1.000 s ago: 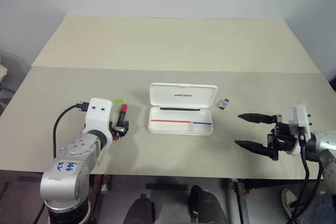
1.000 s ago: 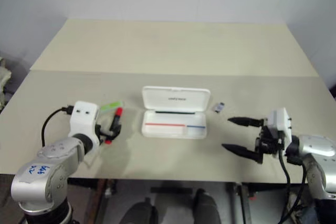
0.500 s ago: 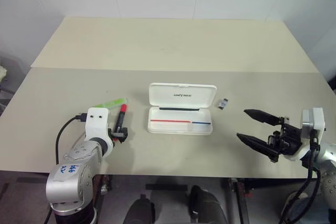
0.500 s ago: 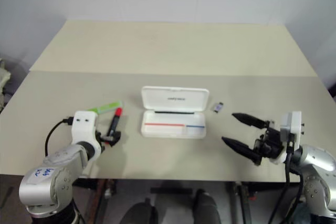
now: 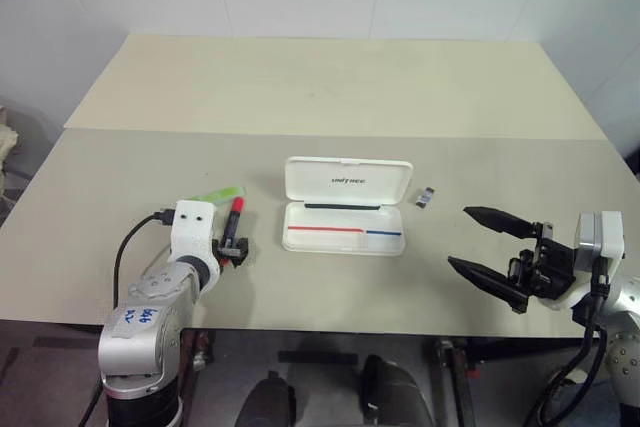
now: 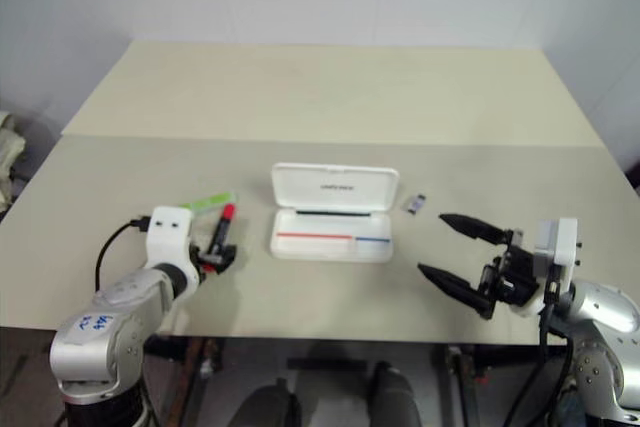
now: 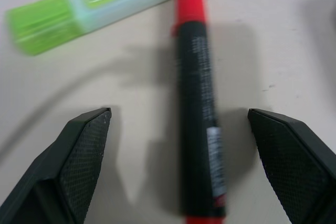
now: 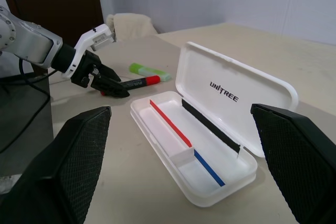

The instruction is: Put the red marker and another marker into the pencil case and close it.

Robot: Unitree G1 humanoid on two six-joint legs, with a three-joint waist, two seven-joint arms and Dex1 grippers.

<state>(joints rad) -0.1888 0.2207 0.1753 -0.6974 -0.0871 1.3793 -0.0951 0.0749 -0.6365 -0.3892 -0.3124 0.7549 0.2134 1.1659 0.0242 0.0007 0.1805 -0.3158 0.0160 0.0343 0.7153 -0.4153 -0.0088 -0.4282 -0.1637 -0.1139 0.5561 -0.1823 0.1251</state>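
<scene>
Left claw (image 7: 178, 169) stands wide open astride the red marker (image 7: 198, 108); lower it squarely, then close mid-barrel, clear of the green highlighter (image 7: 94, 4).

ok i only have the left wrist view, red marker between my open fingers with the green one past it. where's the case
Observer: The pencil case lies on the table off to the robot's right of the red marker, clear of it.
Operator: lid open or shut
Observer: Open, the lid standing up at the far side. Thin red, blue and black strips line the empty tray.
Operator: what's the right arm doing
Observer: The right gripper hangs open on the far side of the case, holding nothing.
Operator: anything else out there
Observer: A small dark object sits beside the lid's right end, apart from the case. The green highlighter lies just beyond the red marker's cap.
</scene>
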